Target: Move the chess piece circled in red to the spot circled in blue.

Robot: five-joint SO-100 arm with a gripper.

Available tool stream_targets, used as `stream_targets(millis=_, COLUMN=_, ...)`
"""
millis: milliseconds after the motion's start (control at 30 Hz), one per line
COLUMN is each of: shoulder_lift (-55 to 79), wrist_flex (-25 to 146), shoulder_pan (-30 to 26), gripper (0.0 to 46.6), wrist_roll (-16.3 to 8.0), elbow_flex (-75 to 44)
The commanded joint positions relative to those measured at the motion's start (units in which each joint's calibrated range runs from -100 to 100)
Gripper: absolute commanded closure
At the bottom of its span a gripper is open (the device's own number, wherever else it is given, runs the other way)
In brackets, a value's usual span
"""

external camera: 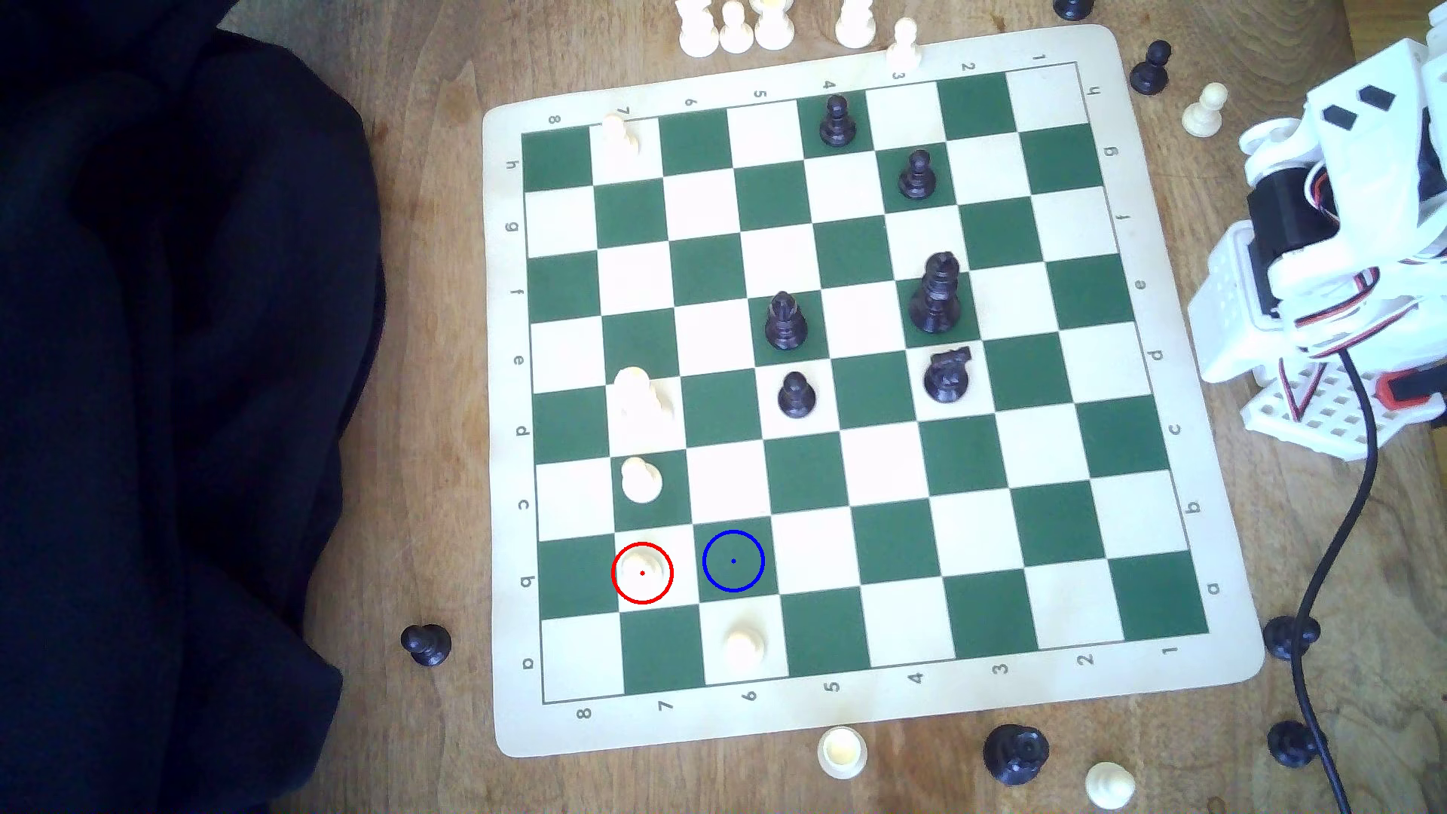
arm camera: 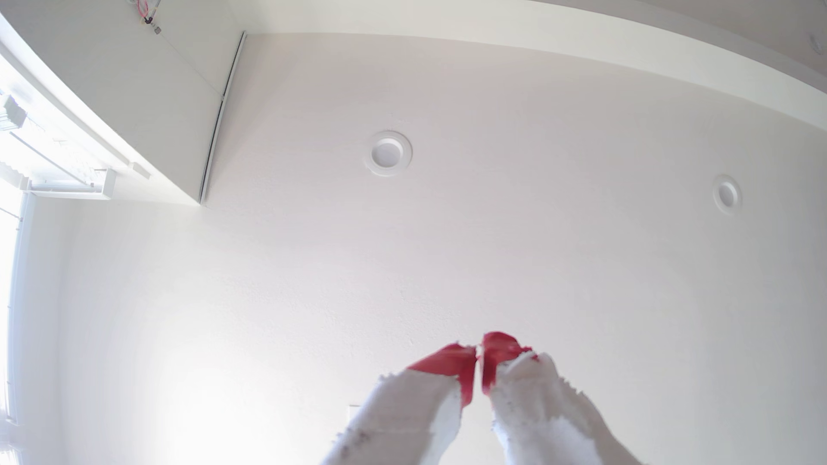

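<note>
Gripper (arm camera: 479, 357) tips, wrapped in red tape, are pressed nearly together with nothing between them, and in the wrist view they point up at a white ceiling with two round recessed lights. In the exterior view the folded white arm (external camera: 1331, 258) sits off the board's right edge, well apart from the piece to be moved.

That piece, the cream-white pawn ringed in red (external camera: 642, 567), stands on a cream square near the board's lower left in the exterior view, and is hard to pick out against it. The blue-ringed square (external camera: 733, 560), dark green and bare, is the next square to the exterior view's right.

Likely risks: the pale pawn on a pale square may be misjudged and tipped over; a second white pawn (external camera: 641, 479) one square above and another (external camera: 744, 646) diagonally below the target could be bumped during the approach; the long reach passes over the black pieces (external camera: 936, 293) mid-board.

Readable writing: the chessboard (external camera: 1221, 540) border carries letters a to h along its sides and numbers 1 to 8 along top and bottom. No brand is visible.
</note>
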Motion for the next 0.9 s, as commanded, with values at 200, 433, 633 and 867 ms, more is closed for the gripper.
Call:
stream_targets(millis=200, shoulder_lift=0.06, wrist_flex=23.87, shoulder_pan=-8.09, gripper=46.4, wrist_roll=0.20, elbow_flex=1.08)
stream_targets(millis=433, shoulder_lift=0.06, wrist_flex=52.29, shoulder_pan=-4.02, gripper=46.4, wrist_roll=-0.15, elbow_flex=0.54)
stream_targets(millis=633, shoulder_lift=0.06, wrist_flex=78.82, shoulder_pan=-1.28, gripper=46.4, wrist_roll=0.10, elbow_flex=-3.09)
stream_targets(millis=867, shoulder_lift=0.14, wrist_flex=99.05, shoulder_pan=-0.50, gripper=46.4, wrist_roll=0.20, elbow_flex=-7.89)
